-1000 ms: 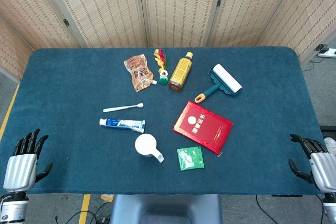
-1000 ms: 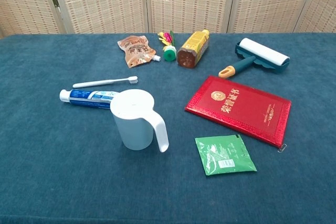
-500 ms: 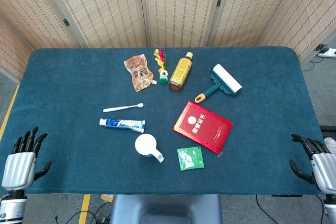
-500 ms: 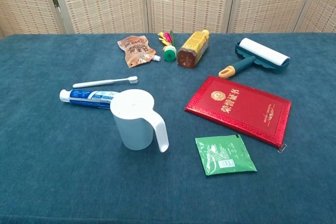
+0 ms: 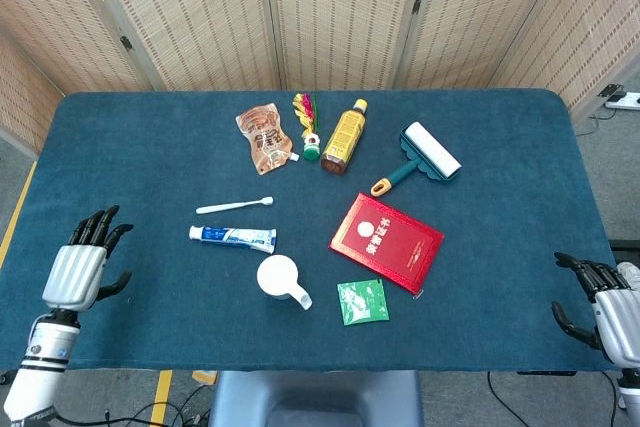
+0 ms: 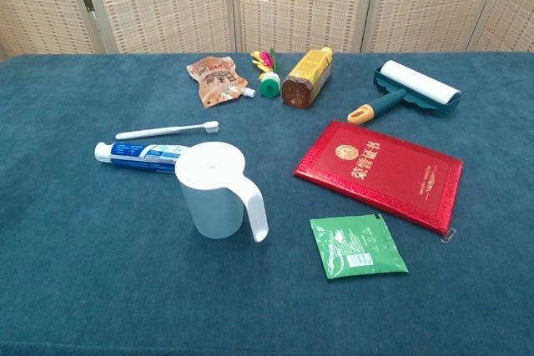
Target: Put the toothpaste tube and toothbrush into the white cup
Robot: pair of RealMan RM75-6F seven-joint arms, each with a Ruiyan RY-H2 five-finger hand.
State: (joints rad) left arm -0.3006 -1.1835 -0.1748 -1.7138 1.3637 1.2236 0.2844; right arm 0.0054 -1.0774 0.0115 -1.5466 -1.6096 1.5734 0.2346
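Cloth-covered blue table point(image 5: 150, 137) carries everything, and nothing on it has shifted over the last second; only the robot has. Taking the white plastic handled cup point(image 6: 217, 191) as the landmark: the red hardcover booklet with gold lettering point(image 6: 380, 172) lies to its right, with the teal lint roller with an orange-tipped handle point(image 6: 409, 93) beyond that. Far behind the cup sit the amber bottle lying on its side point(image 6: 304, 78), the crinkled brown spouted pouch point(image 6: 215, 79) and a green-based feathered shuttlecock point(image 6: 267, 74). The green foil sachet point(image 6: 357, 245) lies just right of the cup's handle. The blue-and-white toothpaste tube point(image 6: 142, 156) lies flat just behind and left of the cup, apparently not touching it, though the cup's rim hides the tube's near end. The slim white toothbrush point(image 6: 167, 130) lies just behind the tube, roughly parallel.

The left hand point(image 5: 85, 262) has moved in from the table's near-left corner over the cloth, well left of the cup, fingers spread and empty. The right hand point(image 5: 605, 307) remains over the near-right corner, fingers apart, holding nothing. That suggests the left arm is beginning its reach, likely toward the tube or brush; neither is in the cup yet.
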